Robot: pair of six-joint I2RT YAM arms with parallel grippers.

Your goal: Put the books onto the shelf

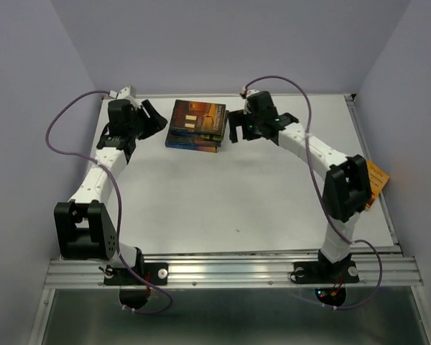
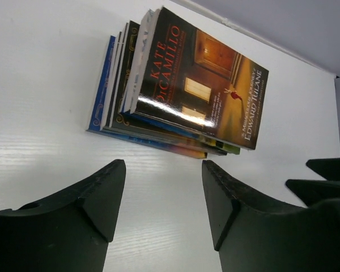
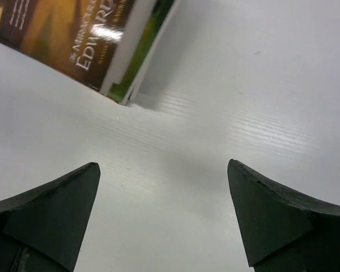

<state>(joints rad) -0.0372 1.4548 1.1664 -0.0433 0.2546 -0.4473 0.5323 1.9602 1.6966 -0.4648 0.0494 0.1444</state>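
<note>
Lying flat in a small stack, the books point(image 1: 196, 123) sit toward the far side of the white table point(image 1: 223, 194), between the two claws. The top cover is dark with glowing orange windows; below it show white page edges and blue, green and brown covers, slightly fanned, so the edges do not line up.

The left claw point(image 1: 156, 121) is just left of the stack and points at it. In the left wrist view its two black fingers point(image 2: 96, 192) stand apart with bare table between them. They pinch nothing, and the left claw point(image 2: 164, 170) stops short of the spines of the books point(image 2: 181, 90).

The right claw point(image 1: 235, 128) is just right of the stack, facing it from the opposite side. The right wrist view shows the right claw point(image 3: 164, 167) spread wide and empty, well above the table. The corner of the books point(image 3: 102, 39) lies ahead and to one side of the gap, apart from both fingers.

Well to the right of the stack, at the table's edge, something flat and orange point(image 1: 374, 182) peeks from behind the right arm; what it is I cannot tell.
</note>
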